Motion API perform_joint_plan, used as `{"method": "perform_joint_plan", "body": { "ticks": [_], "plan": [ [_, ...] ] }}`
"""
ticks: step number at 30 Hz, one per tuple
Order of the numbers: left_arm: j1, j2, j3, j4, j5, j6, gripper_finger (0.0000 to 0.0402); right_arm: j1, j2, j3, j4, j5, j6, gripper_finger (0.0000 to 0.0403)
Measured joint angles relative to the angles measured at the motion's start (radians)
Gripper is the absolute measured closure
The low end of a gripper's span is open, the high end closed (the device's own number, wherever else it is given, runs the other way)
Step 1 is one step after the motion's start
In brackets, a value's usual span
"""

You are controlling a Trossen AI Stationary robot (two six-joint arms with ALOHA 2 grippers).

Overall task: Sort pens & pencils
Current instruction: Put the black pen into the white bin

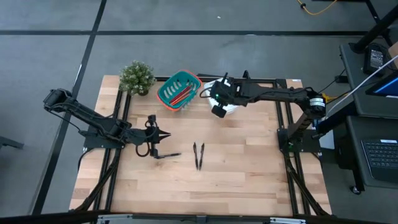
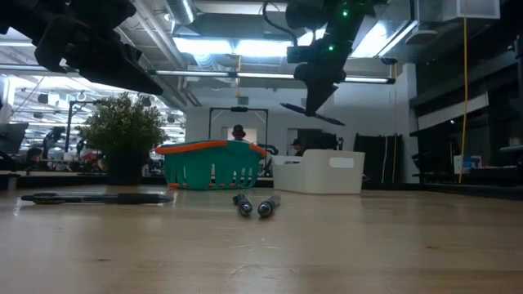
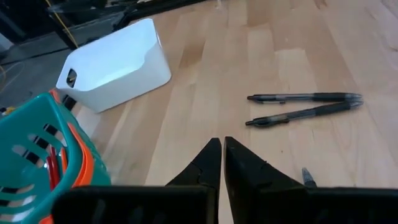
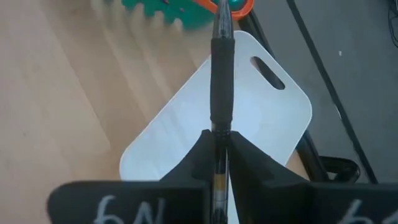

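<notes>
Two black pens laid side by side mid-bench, a third beside the left gripper, jaws pressed together, red pencils held in the teal basket at the far edge, one pen pinched by the right gripper over the white bin.

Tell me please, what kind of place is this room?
Probably a robotics lab or workshop in a large industrial hall. The low view shows exposed ceiling ducts with strip lights; the high view shows a laptop beside the wooden table and a yellow cable on the concrete floor.
</notes>
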Motion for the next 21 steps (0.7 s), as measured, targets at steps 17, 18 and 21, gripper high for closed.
{"method": "perform_joint_plan", "body": {
  "ticks": [17,18,21],
  "plan": [
    [0.005,0.000,-0.059,0.011,-0.011,-0.043,0.0388,-0.253,0.040,0.002,0.021,-0.344,-0.133,0.0374],
    [0.005,0.000,-0.059,0.011,-0.012,-0.043,0.0388,-0.265,0.048,0.002,0.018,-0.348,-0.140,0.0374],
    [0.005,0.000,-0.059,0.011,-0.011,-0.043,0.0388,-0.299,0.067,0.002,0.018,-0.417,-0.166,0.0374]
  ]
}}
